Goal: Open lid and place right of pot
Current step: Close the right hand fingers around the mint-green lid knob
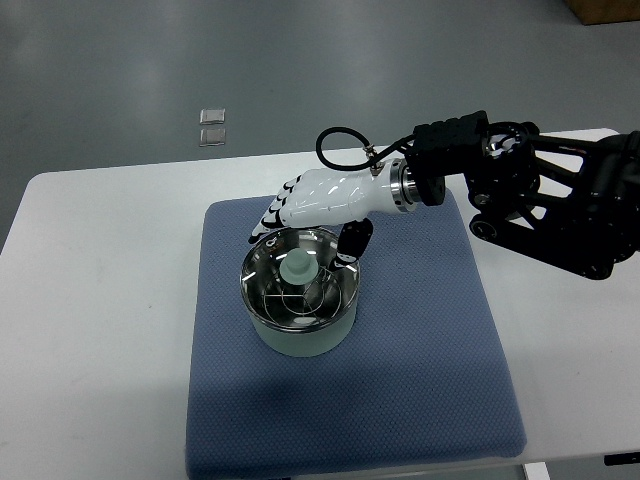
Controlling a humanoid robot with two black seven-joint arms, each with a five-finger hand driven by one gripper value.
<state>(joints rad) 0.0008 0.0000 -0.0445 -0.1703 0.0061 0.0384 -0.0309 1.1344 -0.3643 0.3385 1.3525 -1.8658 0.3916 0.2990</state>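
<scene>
The right hand (318,200) hovers, fingers (272,218) loosely apart; the lid knob (297,268) sits just below them, nothing gripped.

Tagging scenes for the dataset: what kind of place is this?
Likely a lab or test workshop, not a kitchen: a bare white table on a grey floor, one pot staged on a blue mat, taped markers on the floor.
</scene>
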